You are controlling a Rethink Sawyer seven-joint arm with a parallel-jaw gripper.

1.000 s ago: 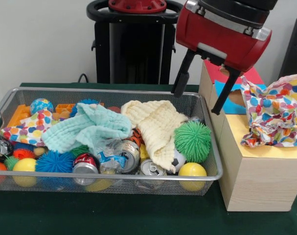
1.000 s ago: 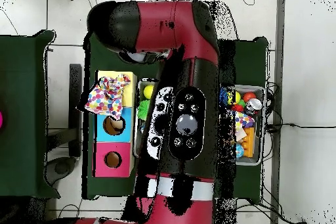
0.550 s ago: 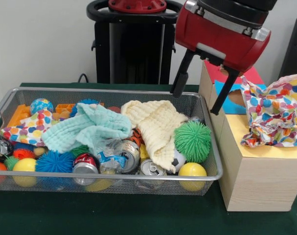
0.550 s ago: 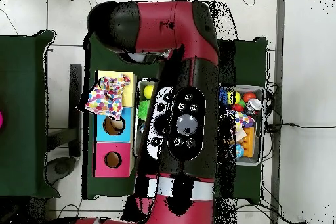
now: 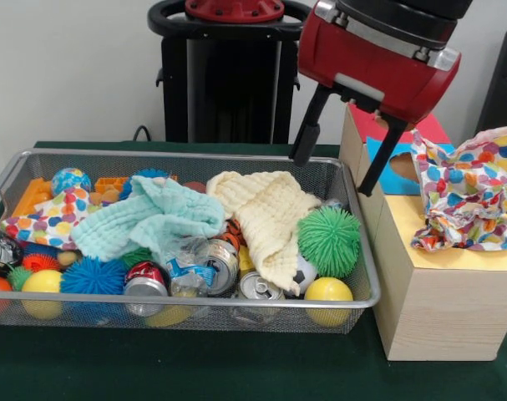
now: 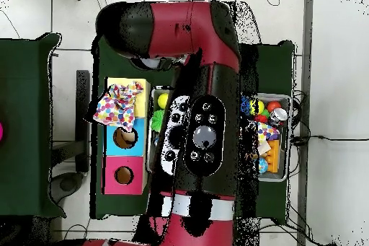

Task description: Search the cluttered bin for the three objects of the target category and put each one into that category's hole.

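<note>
Along the desk's (image 5: 195, 368) front edge a strip of bare green cloth runs in front of the wire bin (image 5: 186, 302) and the wooden box (image 5: 437, 309), which stand just beside each other with only a narrow gap between them. Inside the bin there is almost no open room: a mint cloth (image 5: 149, 219) and a cream cloth (image 5: 266, 219) lie over the middle, a polka-dot cloth (image 5: 44, 224) sits at the left end, and around them are crushed cans (image 5: 213, 266), a green spiky ball (image 5: 329, 241), a blue spiky ball (image 5: 93, 276), yellow balls (image 5: 328, 291) and orange toys (image 5: 32, 196). The green spiky ball presses close to the bin's right wall.

On the box's top, a second polka-dot cloth (image 5: 466, 194) lies crumpled over the yellow section, spilling toward the box's right edge; in the overhead view it covers that section's hole, while the holes in the blue section (image 6: 125, 138) and the pink section (image 6: 124, 176) are uncovered.

The gripper (image 5: 337, 159) hangs in the air above the bin's far right corner, beside the box's left edge. Its two black fingers (image 5: 308, 134) are spread wide apart, with nothing between them and touching nothing; one finger is over the bin's rear rim, the other in front of the blue section
</note>
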